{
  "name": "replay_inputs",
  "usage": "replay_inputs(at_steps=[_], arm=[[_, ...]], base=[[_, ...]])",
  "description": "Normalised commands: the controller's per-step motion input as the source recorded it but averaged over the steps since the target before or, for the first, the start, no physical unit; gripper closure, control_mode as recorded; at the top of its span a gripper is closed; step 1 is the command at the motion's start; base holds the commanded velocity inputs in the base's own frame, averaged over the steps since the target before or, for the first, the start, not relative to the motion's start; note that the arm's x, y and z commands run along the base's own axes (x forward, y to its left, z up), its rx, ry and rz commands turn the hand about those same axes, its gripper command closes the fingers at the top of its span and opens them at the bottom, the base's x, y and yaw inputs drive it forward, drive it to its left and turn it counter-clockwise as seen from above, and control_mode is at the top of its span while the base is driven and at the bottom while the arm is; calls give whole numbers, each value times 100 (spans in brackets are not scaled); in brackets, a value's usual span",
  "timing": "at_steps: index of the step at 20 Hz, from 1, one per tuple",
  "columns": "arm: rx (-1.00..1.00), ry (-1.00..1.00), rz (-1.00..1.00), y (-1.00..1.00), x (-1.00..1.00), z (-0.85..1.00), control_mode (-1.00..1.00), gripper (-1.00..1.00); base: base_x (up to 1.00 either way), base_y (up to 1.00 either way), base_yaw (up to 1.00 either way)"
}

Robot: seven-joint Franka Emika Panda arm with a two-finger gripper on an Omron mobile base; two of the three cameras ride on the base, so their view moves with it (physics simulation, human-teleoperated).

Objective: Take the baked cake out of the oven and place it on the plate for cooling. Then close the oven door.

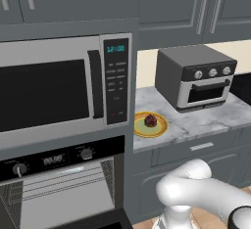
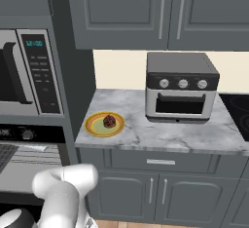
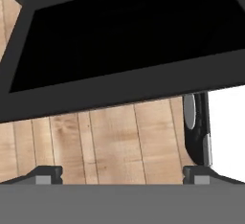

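Oven (image 1: 63, 184) stood open, racks bare; oven door (image 3: 124, 41) hung down, dark glass facing pincer (image 3: 123, 174), jaws released wide, nothing held; baked cake (image 1: 150, 121) sat on plate (image 1: 141, 129) on counter (image 1: 206, 118); transfer judged done, door closing left

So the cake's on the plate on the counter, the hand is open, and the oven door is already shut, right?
Not quite: the oven door is still open. The hand view looks at its dark glass panel folded down over the wooden floor, and the left base view shows the oven cavity exposed. The cake does sit on the plate, and the hand is open.
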Motion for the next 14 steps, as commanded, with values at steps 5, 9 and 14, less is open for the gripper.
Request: replay_inputs(at_steps=[5, 9, 14], arm=[[0, 0, 0, -22, -68, 14, -100, -100], [-1, 0, 0, -22, -68, 16, -100, -100], [-2, 0, 0, -18, -68, 8, -100, -100]], base=[[0, 0, 0], [0, 0, 0], [0, 0, 0]])
